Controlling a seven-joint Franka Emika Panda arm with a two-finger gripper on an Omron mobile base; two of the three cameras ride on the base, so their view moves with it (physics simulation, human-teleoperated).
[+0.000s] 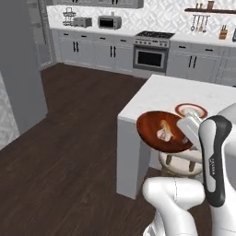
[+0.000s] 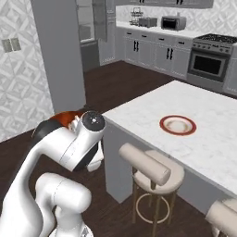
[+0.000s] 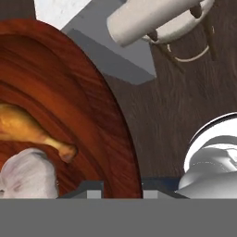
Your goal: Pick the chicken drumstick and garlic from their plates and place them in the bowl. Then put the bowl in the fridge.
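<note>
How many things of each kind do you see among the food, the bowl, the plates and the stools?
Food: 2, chicken drumstick and garlic
Bowl: 1
Plate: 1, red-rimmed
Stools: 2, one near, another at the corner
Total: 6

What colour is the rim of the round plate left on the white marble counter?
Red, around a cream centre: the round flat plate shows best in the right base view.
</note>
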